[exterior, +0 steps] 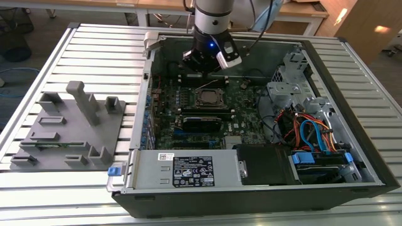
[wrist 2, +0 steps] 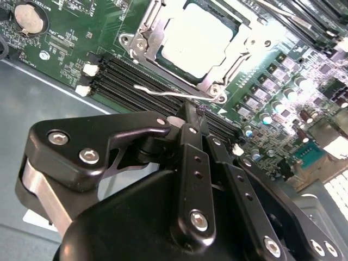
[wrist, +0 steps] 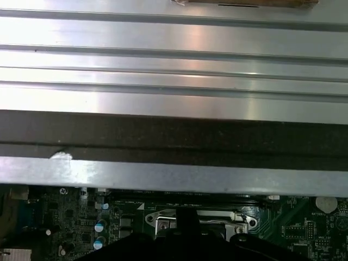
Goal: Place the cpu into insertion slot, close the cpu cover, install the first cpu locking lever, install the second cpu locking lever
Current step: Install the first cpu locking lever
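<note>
The cpu (wrist 2: 198,38), with a dull silver top, lies in the insertion slot (exterior: 209,98) on the green board inside the open computer case. The cpu cover (wrist 2: 142,41) lies flat around it as a silver frame. One thin wire locking lever (wrist 2: 163,92) stands free along the socket's edge, and it also shows as a raised wire (exterior: 207,85) in the exterior view. My gripper (wrist 2: 187,109) hangs just beside the socket, its black fingers (wrist 2: 191,157) shut together with the tips right at this lever. A second lever (wrist 2: 291,17) runs along the socket's opposite side. The first wrist view catches the socket's edge (wrist: 163,222).
Long black memory slots (wrist 2: 136,81) run beside the socket under the gripper. The case's metal walls (wrist: 174,176) ring the board. A labelled power supply (exterior: 188,172), a drive cage (exterior: 289,89) and coloured cables (exterior: 308,132) fill the case. A grey fixture (exterior: 69,127) lies on the slatted table.
</note>
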Motion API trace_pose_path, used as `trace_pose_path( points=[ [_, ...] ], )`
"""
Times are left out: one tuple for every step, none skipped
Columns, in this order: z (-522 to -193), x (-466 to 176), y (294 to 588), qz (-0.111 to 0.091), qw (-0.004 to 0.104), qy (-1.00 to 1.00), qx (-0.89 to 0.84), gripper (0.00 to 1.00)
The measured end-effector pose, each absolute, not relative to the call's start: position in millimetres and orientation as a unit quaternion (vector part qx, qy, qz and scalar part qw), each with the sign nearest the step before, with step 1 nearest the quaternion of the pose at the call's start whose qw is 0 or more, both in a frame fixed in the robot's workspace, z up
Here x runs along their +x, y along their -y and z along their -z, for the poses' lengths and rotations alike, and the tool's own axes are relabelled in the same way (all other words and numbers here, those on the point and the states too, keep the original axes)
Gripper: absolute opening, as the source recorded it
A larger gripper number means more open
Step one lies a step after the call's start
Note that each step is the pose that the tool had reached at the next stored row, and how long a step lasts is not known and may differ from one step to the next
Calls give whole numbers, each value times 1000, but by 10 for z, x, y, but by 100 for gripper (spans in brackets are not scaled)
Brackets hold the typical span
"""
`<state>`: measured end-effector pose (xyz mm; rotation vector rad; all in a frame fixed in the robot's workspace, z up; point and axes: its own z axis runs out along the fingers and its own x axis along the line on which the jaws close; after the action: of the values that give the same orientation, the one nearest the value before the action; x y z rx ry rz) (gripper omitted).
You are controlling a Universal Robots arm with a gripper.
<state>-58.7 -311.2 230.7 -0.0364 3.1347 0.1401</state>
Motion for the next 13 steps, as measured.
trace_pose_path(
  points=[
    [-2302,-578,3109,-45,2,-999,-12,10],
    [-2296,-569,3107,-45,2,-999,-12,10],
    [-2290,-560,3104,-45,2,-999,-12,10],
    [-2284,-552,3102,-45,2,-999,-12,10],
    [-2278,-542,3099,-45,2,-999,-12,10],
    [-2273,-533,3096,-45,2,-999,-12,10],
    [-2268,-525,3094,-45,2,-999,-12,10],
    [-2263,-520,3091,-45,2,-999,-12,10],
    [-2259,-516,3088,-45,2,-999,-12,10],
    [-2254,-511,3086,-45,2,-999,-12,10],
    [-2250,-506,3083,-45,2,-999,-12,10],
    [-2245,-501,3081,-45,2,-999,-12,10],
    [-2240,-494,3079,-45,2,-999,-12,10]
  ],
)
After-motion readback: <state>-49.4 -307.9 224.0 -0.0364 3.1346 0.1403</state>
